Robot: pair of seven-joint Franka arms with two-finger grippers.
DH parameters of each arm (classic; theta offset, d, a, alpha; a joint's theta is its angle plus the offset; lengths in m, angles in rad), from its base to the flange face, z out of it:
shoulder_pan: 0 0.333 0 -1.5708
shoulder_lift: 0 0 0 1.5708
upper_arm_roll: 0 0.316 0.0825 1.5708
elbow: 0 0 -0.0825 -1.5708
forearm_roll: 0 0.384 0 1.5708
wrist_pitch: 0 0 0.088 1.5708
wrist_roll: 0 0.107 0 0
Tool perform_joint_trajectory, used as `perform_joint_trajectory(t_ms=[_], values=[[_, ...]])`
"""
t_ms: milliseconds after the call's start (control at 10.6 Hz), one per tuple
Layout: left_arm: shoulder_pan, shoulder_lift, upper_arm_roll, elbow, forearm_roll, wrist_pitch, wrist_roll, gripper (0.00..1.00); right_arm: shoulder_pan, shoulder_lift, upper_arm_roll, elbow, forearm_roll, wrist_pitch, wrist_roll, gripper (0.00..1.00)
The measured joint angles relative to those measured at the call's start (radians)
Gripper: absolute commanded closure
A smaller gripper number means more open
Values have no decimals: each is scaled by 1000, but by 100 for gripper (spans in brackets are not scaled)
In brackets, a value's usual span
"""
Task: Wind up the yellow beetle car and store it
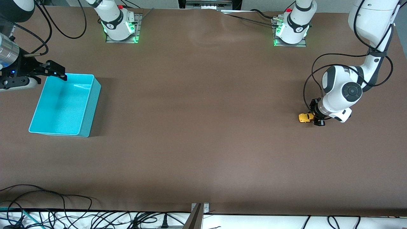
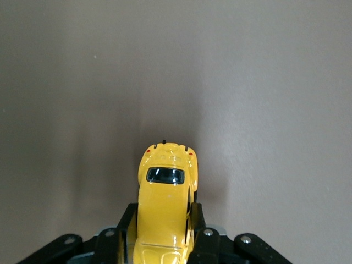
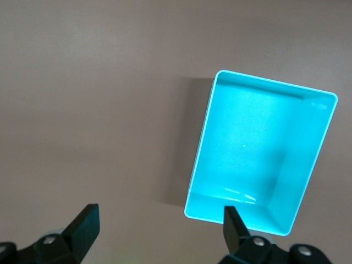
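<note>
Left claw [image 2: 162, 234] clamps yellow beetle car [image 2: 165, 206]; teal bin [image 1: 89, 108] empty.

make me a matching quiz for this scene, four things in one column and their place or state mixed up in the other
Things:
1. car
2. bin
3. left pincer
4. right pincer

Places or states:
A. open, over the bin's rim
B. empty, at the right arm's end of the table
C. shut on the car
D. yellow, on the table at the left arm's end

Pairs: 1-D, 2-B, 3-C, 4-A
</note>
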Motion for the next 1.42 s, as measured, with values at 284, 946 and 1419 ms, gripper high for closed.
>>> perform_joint_trajectory(t_ms=[284,946,1419], values=[[-23,-1,-82,54,0,-87,-79,100,1,0,0,0,0,0,0,0],[-40,38,-202,51,0,-107,-220,100,0,-4,-1,1,0,-5,-12,0],[63,36,-202,51,0,-134,-95,100,1,-7,-1,3,0,-5,-17,0]])
